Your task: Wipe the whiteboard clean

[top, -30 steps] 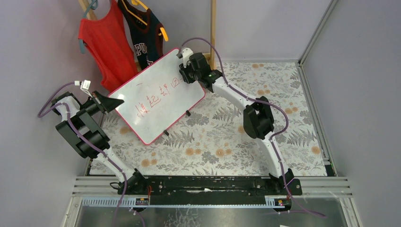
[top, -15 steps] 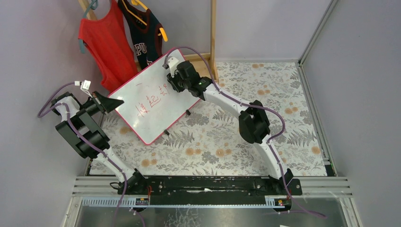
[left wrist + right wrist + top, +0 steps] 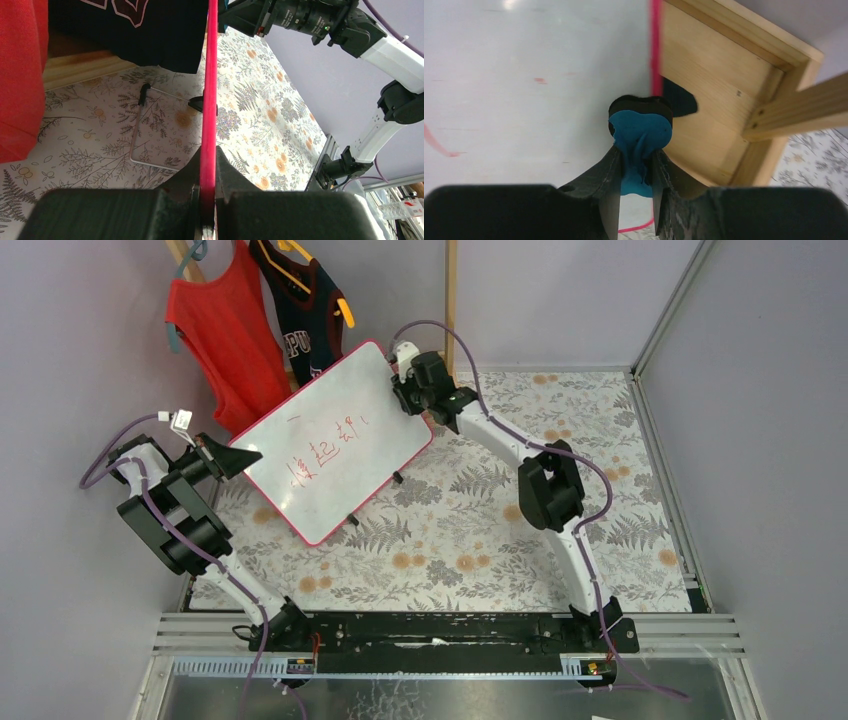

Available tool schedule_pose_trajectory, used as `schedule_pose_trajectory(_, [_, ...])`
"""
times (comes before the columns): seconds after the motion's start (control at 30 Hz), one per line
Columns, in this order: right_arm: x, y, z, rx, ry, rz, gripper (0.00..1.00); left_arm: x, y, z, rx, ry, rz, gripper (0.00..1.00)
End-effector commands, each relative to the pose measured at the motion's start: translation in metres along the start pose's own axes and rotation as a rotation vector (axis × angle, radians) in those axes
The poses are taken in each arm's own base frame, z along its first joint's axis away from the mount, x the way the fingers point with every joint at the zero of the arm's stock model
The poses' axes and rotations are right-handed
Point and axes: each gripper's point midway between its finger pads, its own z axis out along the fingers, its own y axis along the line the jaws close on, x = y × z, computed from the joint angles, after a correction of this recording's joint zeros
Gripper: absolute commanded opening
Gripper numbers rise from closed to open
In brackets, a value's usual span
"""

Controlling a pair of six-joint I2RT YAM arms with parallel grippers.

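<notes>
So the biggest thing here is the desk [image 3: 480, 550] with its fern-and-flower cover, and the whiteboard [image 3: 340, 430] sits over its far left part. It's turned at an angle and tipped up, with its pink-red frame running all the way round. Behind it, a red tank top [image 3: 225, 330] and a dark jersey [image 3: 305, 310] hang on hangers, next to a wooden rack [image 3: 450, 300]. The left gripper [image 3: 238, 454] is at the board's left corner, and in the wrist view its fingers are pressed tight on the frame edge, so it's pinching the whiteboard itself. The right gripper [image 3: 408, 390] is up at the board's far right corner, clamped on a blue eraser [image 3: 640, 131] with a black pad at its tip. That pad sits right by the frame, just beside the wooden rack, but I honestly can't tell whether it's actually pressing on the surface. Red writing [image 3: 320, 452] runs across the middle of the board, and there are a few stray red marks near the eraser. Two small black feet [image 3: 398, 478] poke out along the board's near edge onto the desk.
</notes>
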Motion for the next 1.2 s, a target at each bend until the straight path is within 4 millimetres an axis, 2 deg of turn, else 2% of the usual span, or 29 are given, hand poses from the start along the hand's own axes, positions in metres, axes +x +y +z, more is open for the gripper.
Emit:
schedule_pose_trajectory(0.0, [-0.017, -0.03, -0.013, 0.08, -0.041, 0.015, 0.0, 0.022, 0.021, -0.01, -0.05, 0.106, 0.069, 0.0])
schedule_pose_trajectory(0.3, [-0.022, -0.005, -0.017, 0.017, -0.067, 0.033, 0.0, 0.022, 0.021, -0.009, -0.05, 0.106, 0.065, 0.0])
schedule_pose_trajectory(0.57, [-0.059, 0.021, -0.03, -0.034, -0.134, -0.024, 0.0, 0.026, 0.021, -0.01, -0.049, 0.113, 0.07, 0.0])
schedule_pose_trajectory(0.73, [-0.075, 0.028, -0.032, -0.058, -0.173, -0.037, 0.0, 0.028, 0.021, -0.01, -0.05, 0.116, 0.069, 0.0])
schedule_pose_trajectory(0.9, [-0.082, 0.039, -0.032, -0.099, -0.193, -0.052, 0.0, 0.027, 0.021, -0.01, -0.05, 0.115, 0.071, 0.0])
schedule_pose_trajectory(1.1, [-0.084, 0.061, -0.036, -0.164, -0.207, -0.084, 0.0, 0.028, 0.022, -0.01, -0.05, 0.116, 0.07, 0.0])
schedule_pose_trajectory(1.17, [-0.085, 0.061, -0.035, -0.146, -0.206, -0.089, 0.0, 0.029, 0.022, -0.01, -0.049, 0.116, 0.068, 0.0])
